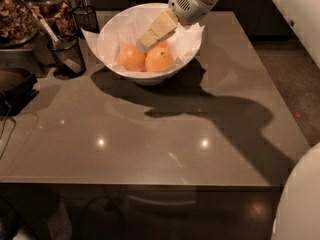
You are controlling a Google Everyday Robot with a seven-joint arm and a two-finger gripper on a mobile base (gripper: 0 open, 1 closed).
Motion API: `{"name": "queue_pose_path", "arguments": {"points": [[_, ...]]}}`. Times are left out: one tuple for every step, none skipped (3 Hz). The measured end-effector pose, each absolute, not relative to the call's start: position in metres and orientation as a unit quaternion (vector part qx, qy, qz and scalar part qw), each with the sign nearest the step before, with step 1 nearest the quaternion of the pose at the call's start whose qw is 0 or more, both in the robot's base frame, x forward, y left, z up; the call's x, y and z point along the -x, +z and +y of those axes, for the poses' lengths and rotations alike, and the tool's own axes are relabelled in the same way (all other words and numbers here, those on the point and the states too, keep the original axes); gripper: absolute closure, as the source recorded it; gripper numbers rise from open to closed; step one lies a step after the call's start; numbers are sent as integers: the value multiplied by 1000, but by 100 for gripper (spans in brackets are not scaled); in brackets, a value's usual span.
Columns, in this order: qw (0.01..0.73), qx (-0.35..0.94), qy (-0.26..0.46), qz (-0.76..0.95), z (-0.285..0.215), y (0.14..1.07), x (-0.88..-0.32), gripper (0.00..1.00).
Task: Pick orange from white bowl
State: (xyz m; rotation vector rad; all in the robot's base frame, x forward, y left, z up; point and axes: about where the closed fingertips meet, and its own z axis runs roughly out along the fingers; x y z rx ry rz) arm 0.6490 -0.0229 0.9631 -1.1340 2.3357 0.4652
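Note:
The white bowl (115,29), lined with white paper, stands at the back of the grey table. Two oranges lie side by side in it, the left one (131,58) and the right one (159,60). A third orange (163,45) shows only partly behind the gripper. My gripper (143,45) reaches down into the bowl from the upper right on a white arm. Its cream-coloured tip sits just above and between the two front oranges, close to them. I cannot tell whether it touches them.
A black mesh cup (67,54) with utensils stands left of the bowl, and another (85,16) behind it. Snack jars (15,14) are at the far left. A dark object (15,86) lies at the left edge. My white body (300,204) is at the lower right.

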Motion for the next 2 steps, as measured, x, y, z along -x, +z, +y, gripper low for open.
{"name": "queue_pose_path", "arguments": {"points": [[251,420,148,860,-19,957,-654,3],[242,429,124,861,-14,947,-656,5]]}}
